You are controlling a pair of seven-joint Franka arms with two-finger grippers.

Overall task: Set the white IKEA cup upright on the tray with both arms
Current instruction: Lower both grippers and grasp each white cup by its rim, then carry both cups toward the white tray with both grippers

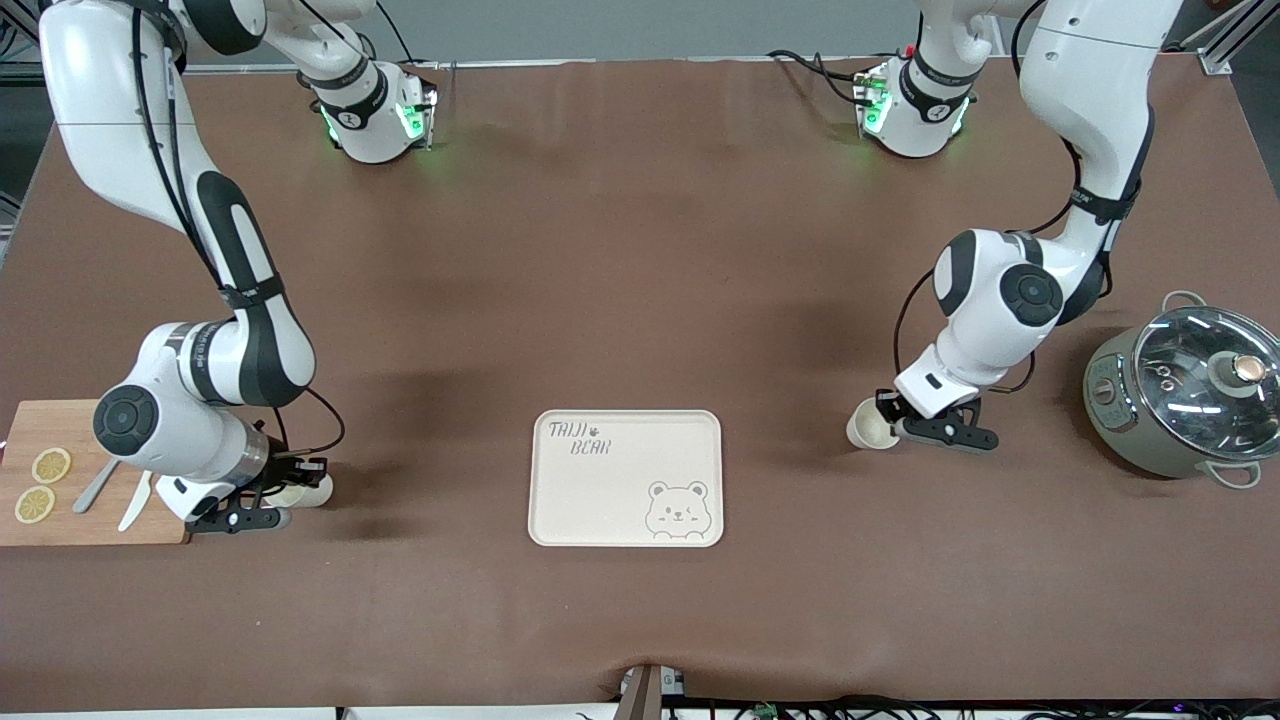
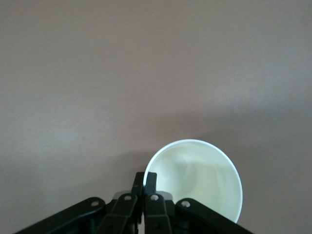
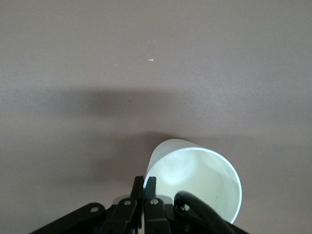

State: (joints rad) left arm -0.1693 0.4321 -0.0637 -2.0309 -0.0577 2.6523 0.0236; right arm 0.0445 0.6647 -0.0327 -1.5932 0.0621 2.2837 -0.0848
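Two white cups are in view, each upright. One cup [image 1: 866, 426] is toward the left arm's end, and my left gripper [image 1: 888, 412] is shut on its rim. In the left wrist view, the left gripper [image 2: 145, 181] pinches the cup [image 2: 197, 178] wall, one finger inside and one outside. The other cup [image 1: 312, 490] is toward the right arm's end, with my right gripper [image 1: 290, 487] shut on its rim. The right wrist view shows the right gripper [image 3: 145, 184] pinching that cup [image 3: 195, 178] the same way. The cream tray [image 1: 600, 500] lies between the two cups, with nothing on it.
A wooden cutting board [image 1: 70, 525] with lemon slices [image 1: 50, 465] and a knife [image 1: 135, 500] sits at the right arm's end, close to the right gripper. A grey pot with a glass lid [image 1: 1190, 395] stands at the left arm's end.
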